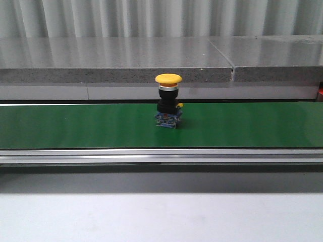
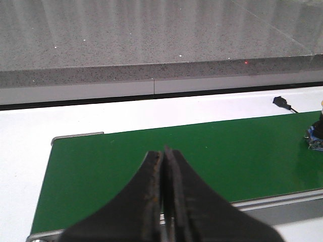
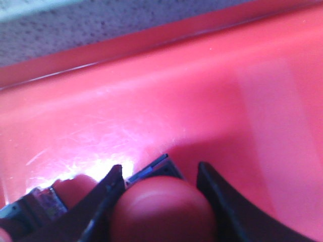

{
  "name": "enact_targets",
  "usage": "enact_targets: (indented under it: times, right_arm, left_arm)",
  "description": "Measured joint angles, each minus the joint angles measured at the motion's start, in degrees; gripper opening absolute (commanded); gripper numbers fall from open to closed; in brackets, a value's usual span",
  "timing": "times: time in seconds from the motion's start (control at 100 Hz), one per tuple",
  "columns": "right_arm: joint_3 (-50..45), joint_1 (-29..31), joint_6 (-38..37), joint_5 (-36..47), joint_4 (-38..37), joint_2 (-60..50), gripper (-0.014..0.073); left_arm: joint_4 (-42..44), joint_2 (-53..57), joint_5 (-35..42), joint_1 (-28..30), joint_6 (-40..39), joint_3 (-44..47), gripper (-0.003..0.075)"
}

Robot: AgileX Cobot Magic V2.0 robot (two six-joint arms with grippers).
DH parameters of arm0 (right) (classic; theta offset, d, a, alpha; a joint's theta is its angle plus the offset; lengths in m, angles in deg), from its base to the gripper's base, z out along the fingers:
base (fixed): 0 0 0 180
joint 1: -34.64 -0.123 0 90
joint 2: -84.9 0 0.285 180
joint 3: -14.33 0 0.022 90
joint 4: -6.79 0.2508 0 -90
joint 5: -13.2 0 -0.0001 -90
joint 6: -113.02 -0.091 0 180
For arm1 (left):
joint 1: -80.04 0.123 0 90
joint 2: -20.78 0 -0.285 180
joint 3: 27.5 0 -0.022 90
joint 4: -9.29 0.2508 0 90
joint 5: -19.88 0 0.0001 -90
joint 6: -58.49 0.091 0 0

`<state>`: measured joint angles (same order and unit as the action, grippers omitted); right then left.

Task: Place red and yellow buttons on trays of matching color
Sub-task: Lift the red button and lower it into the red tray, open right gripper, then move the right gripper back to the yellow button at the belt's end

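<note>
Red plastic fills the right wrist view: the right gripper (image 3: 160, 194) hangs low inside the red tray (image 3: 212, 101) with a red button (image 3: 162, 206) between its fingers, the jaws set about the cap's width apart; whether they press it or have just let go I cannot tell. A second button (image 3: 48, 201) lies just beside it on the tray floor. To finish this placing well, the jaws should open wide and the arm lift straight up, so that neither finger drags the cap or knocks its neighbour. Further off, the left gripper (image 2: 164, 166) hovers over the near end of the green conveyor belt (image 2: 151, 151), its jaws pressed together and holding nothing. Beyond that, a yellow button (image 1: 168, 101) stands upright near the middle of the belt, well apart from both grippers; it will likely need a grip around the black body under the cap. No yellow tray is in view.
</note>
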<state>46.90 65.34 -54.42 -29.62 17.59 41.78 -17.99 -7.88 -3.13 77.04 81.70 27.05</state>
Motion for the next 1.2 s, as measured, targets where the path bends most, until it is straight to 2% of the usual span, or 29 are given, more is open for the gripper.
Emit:
enact_targets:
  times: [0.2, 0.27, 0.36, 0.37, 0.47, 0.58, 0.75, 0.94, 1.2]
  right_arm:
    - [0.0, 0.0, 0.0, 0.5, 0.5, 1.1, 0.0217]
    - [0.0, 0.0, 0.0, 0.5, 0.6, 1.3, 0.0241]
    - [0.0, 0.0, 0.0, 0.6, 0.7, 1.4, 0.0356]
    - [0.0, 0.0, 0.0, 0.6, 0.7, 1.4, 0.0393]
    - [0.1, 0.0, 0.0, 0.6, 0.8, 1.6, 0.0566]
    - [0.2, 0.0, 0.0, 0.6, 0.8, 1.6, 0.0664]
    - [0.3, 0.0, 0.0, 0.6, 0.8, 0.9, 0.0664]
    - [0.3, 0.0, 0.0, 0.1, 0.8, -4.4, 0.0664]
    - [0.3, 0.0, 0.0, -6.4, 0.8, -13.9, 0.0664]
  left_arm:
    - [0.0, 0.0, 0.0, 0.0, 0.0, 0.0, -0.0020]
    - [0.0, 0.0, 0.0, 0.0, 0.0, 0.0, -0.0020]
    - [0.0, 0.0, 0.0, 0.0, 0.0, 0.0, -0.0020]
    - [0.0, 0.0, 0.0, 0.0, 0.0, 0.0, -0.0020]
    - [0.0, 0.0, 0.0, 0.0, 0.0, 0.0, -0.0020]
    - [0.0, 0.0, 0.0, 0.0, 0.0, 0.0, -0.0020]
    - [0.0, 0.0, 0.0, 0.0, 0.0, 0.0, -0.0020]
    - [0.0, 0.0, 0.0, 0.0, 0.0, 0.0, -0.0020]
    - [0.0, 0.0, 0.0, 0.0, 0.0, 0.0, -0.0020]
